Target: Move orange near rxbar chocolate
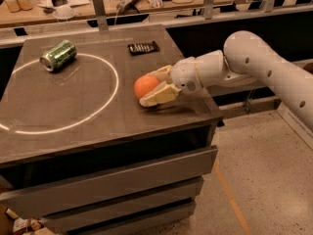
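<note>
The orange (145, 86) sits on the dark table (88, 116), right of the white circle. My gripper (148, 88) reaches in from the right and is open, with one pale finger (159, 74) behind the orange and the other (157, 96) in front of it, close around it. The rxbar chocolate (143, 47), a flat dark bar, lies at the table's far edge, well behind the orange. My white arm (254, 62) stretches off to the right.
A green can (58, 55) lies on its side at the far left, on the white circle line (110, 97). A cluttered bench (73, 4) runs behind the table. The table's right edge is just under my wrist.
</note>
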Robot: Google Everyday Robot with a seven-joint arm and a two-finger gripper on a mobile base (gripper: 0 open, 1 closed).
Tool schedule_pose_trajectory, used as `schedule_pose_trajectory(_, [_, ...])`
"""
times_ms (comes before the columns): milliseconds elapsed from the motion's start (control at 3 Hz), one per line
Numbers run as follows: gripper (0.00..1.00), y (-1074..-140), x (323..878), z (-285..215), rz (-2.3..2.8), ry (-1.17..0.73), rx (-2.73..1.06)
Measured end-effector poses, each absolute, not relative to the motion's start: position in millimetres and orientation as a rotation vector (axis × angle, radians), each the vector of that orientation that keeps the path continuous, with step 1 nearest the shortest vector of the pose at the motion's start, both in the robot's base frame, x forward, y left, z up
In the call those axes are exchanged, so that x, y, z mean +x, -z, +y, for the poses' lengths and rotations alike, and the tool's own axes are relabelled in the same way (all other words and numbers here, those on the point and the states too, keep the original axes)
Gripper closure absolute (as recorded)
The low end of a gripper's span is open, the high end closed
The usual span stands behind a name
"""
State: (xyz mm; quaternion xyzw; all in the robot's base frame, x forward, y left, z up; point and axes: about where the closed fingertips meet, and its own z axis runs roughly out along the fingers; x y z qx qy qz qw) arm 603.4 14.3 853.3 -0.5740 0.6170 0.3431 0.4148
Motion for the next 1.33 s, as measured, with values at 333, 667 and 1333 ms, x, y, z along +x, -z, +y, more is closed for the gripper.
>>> schedule_pose_trajectory(333, [0.64, -853, 603, 17, 1.548, -0.866, -1.446])
schedule_pose_trajectory(667, [0.87, -862, 611, 14, 1.533, -0.806, -1.4])
schedule_pose_trajectory(1333, [1.0, -935, 673, -52, 1.49, -0.367, -1.172])
